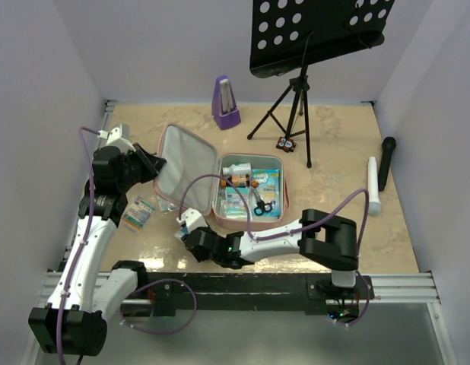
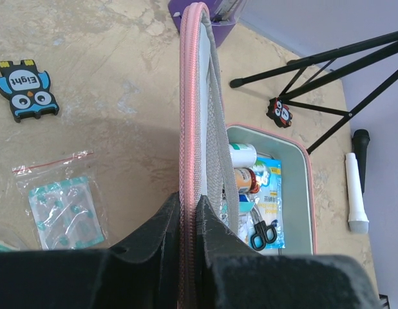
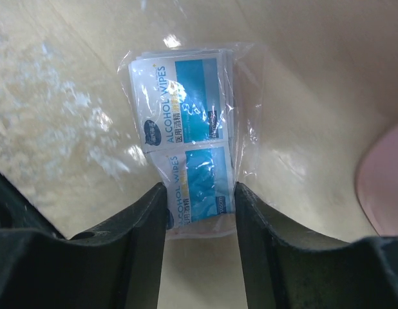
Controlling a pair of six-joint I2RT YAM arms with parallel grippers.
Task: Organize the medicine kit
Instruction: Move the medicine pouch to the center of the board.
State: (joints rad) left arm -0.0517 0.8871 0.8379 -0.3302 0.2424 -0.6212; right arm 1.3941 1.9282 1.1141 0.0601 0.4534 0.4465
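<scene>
The medicine kit, a pink zip case (image 1: 284, 163), lies open mid-table, its mesh-lined lid (image 1: 185, 163) standing upright. My left gripper (image 1: 155, 163) is shut on the lid's pink zipper rim (image 2: 192, 96), pinched between both fingers (image 2: 188, 209). Inside the grey base are black scissors (image 2: 262, 233), a small bottle (image 2: 246, 180) and blue packets. My right gripper (image 1: 185, 228) is low at the case's near left corner. Its fingers (image 3: 200, 199) straddle a clear bag of alcohol wipes (image 3: 186, 129) lying on the table.
A purple metronome (image 1: 226, 103) and a black music stand (image 1: 296, 99) stand behind the case. A bagged blister sheet (image 2: 60, 209), an owl-shaped tag (image 2: 25, 90) and a packet (image 1: 138, 213) lie left of the lid. A microphone (image 1: 386, 161) and white tube (image 1: 373, 185) lie right.
</scene>
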